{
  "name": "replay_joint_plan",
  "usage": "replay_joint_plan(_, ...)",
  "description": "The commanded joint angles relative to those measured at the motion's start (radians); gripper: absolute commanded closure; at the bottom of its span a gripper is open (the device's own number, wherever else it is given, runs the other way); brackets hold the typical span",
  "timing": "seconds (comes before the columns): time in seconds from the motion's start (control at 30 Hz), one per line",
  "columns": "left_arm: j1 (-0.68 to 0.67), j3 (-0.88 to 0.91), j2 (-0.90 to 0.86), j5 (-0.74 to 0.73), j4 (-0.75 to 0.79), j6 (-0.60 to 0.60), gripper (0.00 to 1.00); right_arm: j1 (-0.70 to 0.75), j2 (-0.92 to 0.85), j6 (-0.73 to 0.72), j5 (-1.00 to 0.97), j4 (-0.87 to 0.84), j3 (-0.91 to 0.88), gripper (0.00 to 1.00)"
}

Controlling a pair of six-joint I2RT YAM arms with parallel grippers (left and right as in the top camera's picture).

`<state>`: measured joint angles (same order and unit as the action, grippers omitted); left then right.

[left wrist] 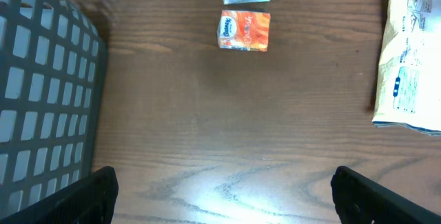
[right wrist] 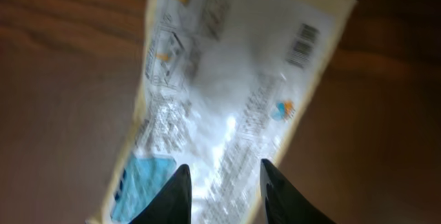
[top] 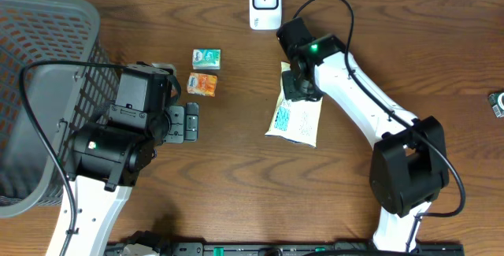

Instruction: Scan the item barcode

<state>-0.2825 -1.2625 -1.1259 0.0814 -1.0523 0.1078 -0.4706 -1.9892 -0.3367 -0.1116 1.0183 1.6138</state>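
Packet (top: 295, 118) lies flat on the desk (top: 236, 185) near the scanner (top: 265, 2), barcode (right wrist: 303, 43) face up, probably so it's readable. Right end effector (right wrist: 222, 186) hovers over it, fingers slightly parted, gripping nothing; left end effector (left wrist: 224, 189) sits wide open, out of the way.

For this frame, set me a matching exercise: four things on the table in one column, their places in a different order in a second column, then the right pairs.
Things
1. grey basket
2. white scanner
3. orange pack
4. white packet

Places
A. lying under the right fingers
B. at the table's left end
C. right beside the teal pack, on its near side
D. at the table's far edge, near the middle

Pairs: 1-B, 2-D, 3-C, 4-A
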Motion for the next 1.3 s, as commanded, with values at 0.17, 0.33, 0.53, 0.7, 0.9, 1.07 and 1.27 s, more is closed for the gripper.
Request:
replay_joint_plan(0.17,0.000,-0.013,-0.004,0.006,-0.006,-0.001,0.02,-0.002,0.001,-0.031,0.074,-0.179,-0.210,0.67)
replay_joint_plan(0.33,0.000,-0.013,-0.004,0.006,-0.006,-0.001,0.02,-0.002,0.001,-0.044,0.058,-0.186,-0.253,0.71)
replay_joint_plan(0.53,0.000,-0.013,-0.004,0.006,-0.006,-0.001,0.02,0.017,0.003,-0.044,0.058,-0.044,-0.141,0.66)
replay_joint_plan(0.7,0.000,-0.013,-0.004,0.006,-0.006,-0.001,0.02,0.018,0.003,-0.044,0.095,0.072,-0.005,0.60)
replay_joint_plan(0.9,0.000,-0.013,-0.004,0.006,-0.006,-0.001,0.02,-0.017,0.000,-0.045,0.163,0.014,0.014,0.50)
replay_joint_plan(1.07,0.000,-0.013,-0.004,0.006,-0.006,-0.001,0.02,-0.092,-0.008,-0.103,0.086,-0.078,-0.003,0.44)
replay_joint_plan(1.27,0.000,-0.013,-0.004,0.006,-0.006,-0.001,0.02,-0.175,-0.026,-0.145,-0.132,-0.080,-0.008,0.32)
